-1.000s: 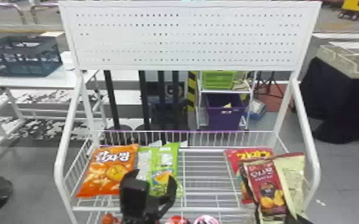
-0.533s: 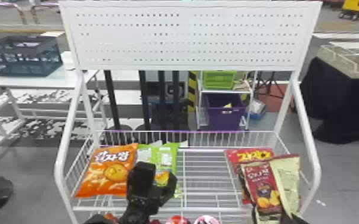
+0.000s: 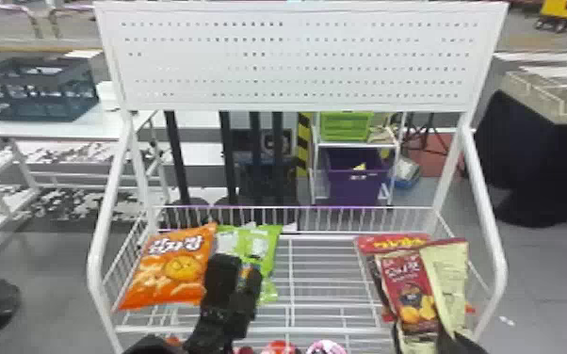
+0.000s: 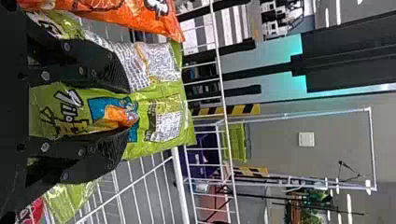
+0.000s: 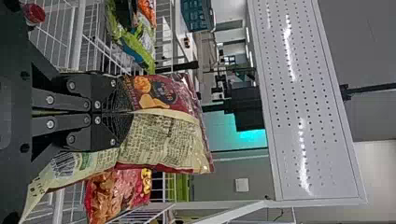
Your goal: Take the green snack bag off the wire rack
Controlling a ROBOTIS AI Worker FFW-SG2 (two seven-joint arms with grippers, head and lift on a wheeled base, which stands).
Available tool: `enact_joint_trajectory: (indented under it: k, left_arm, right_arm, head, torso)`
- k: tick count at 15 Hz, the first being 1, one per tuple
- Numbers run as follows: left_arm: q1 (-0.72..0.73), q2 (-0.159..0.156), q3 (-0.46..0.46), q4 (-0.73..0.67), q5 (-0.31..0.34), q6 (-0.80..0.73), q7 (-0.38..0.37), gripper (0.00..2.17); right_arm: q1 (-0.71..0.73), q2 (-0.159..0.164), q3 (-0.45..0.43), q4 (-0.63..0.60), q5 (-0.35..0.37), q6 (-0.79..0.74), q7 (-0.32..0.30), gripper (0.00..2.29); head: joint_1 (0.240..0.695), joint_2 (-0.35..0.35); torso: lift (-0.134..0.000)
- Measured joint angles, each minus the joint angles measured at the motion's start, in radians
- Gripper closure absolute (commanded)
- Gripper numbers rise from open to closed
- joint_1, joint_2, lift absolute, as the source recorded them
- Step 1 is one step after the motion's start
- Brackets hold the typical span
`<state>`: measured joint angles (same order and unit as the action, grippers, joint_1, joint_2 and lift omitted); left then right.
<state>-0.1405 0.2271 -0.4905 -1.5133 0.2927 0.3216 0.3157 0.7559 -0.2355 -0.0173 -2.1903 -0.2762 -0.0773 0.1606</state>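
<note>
We see left gripper (image 3: 238, 270) wide astride shiny green snack bag (image 3: 266, 240), contact unclear; right gripper (image 3: 452, 342) pinches maroon-and-cream foil bag (image 3: 407, 292).

The green bag (image 4: 187, 130) is glossy, creased plastic; the rack (image 3: 315, 331) is smooth metal; the board (image 5: 317, 93) looks shiny.

White wire rack (image 3: 315, 330) stood before me: glossy orange snack bag (image 3: 181, 270) beside green snack bag (image 3: 264, 240) leftward, flat red snack bag (image 3: 391, 245) rightward.
</note>
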Motion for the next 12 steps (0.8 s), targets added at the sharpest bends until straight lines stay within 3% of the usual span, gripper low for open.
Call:
enact_joint_trajectory:
  k: [7,12]
  left_arm:
    - [0.125,0.030,0.033,-0.222,0.003,0.014,0.003,1.90]
    - [0.383,0.087,0.154,-0.529,-0.001,-0.004,0.015,1.90]
  right_arm:
    - [-0.005,-0.003,0.007,-0.004,0.000,0.000,-0.010,2.24]
    - [-0.005,-0.006,0.011,-0.011,0.001,0.000,-0.010,2.24]
  head:
    - [0.499,0.000]
    - [0.499,0.000]
  torso:
    - [0.000]
    - [0.000]
